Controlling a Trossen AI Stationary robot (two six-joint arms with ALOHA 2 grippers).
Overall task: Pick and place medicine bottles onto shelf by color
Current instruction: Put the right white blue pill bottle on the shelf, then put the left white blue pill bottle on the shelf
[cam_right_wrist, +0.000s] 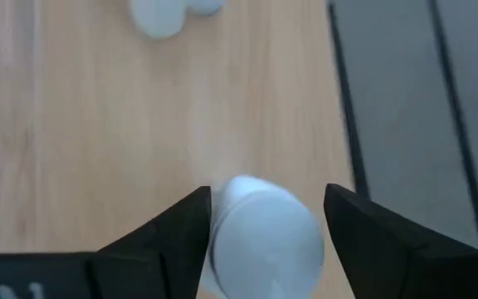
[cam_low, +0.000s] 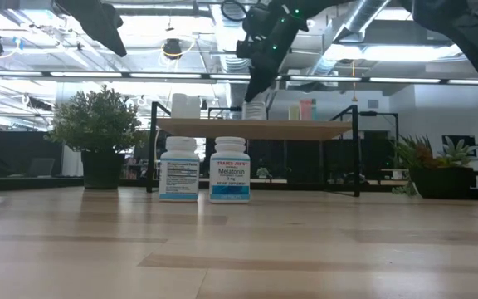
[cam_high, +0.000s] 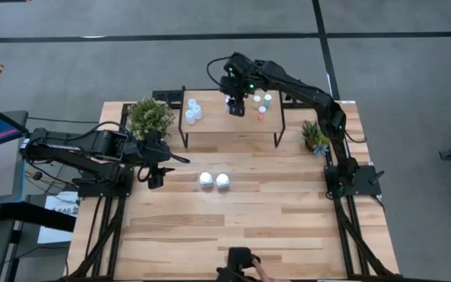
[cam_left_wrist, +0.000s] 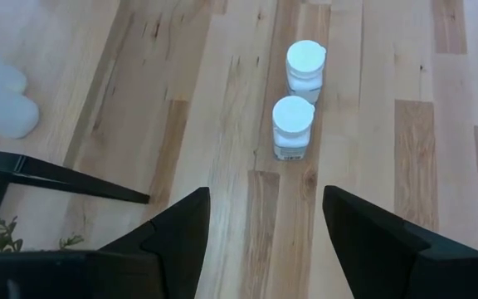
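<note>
The shelf (cam_high: pixel 225 125) stands at the table's far side. At its left end are pale-blue medicine bottles (cam_high: pixel 192 110), and tiny bottles (cam_high: pixel 263 102) stand toward its right. My right gripper (cam_right_wrist: pixel 265 195) hangs open over the shelf's middle, its fingers either side of a chunky white bottle (cam_right_wrist: pixel 264 237) that stands upright on the board (cam_low: pixel 254 110). Two more white bottles (cam_high: pixel 206 180) (cam_high: pixel 223 181) stand on their bases on the table in front of the shelf. Left of them my left gripper (cam_left_wrist: pixel 264 203) waits open with nothing between its fingers. My right gripper has one finger (cam_right_wrist: pixel 191 232) right at the white bottle's side; whether it touches, I cannot tell. The other finger (cam_right_wrist: pixel 347 232) shows a thin gap. The fingers slant down from above. The bottle stands upright on the shelf board.
A bushy potted plant (cam_high: pixel 149 116) stands at the shelf's left end and a small one (cam_high: pixel 314 135) at its right. The shelf's black legs (cam_high: pixel 183 133) reach down to the table. A person's hand with a dark device (cam_high: pixel 245 266) shows at the near edge.
</note>
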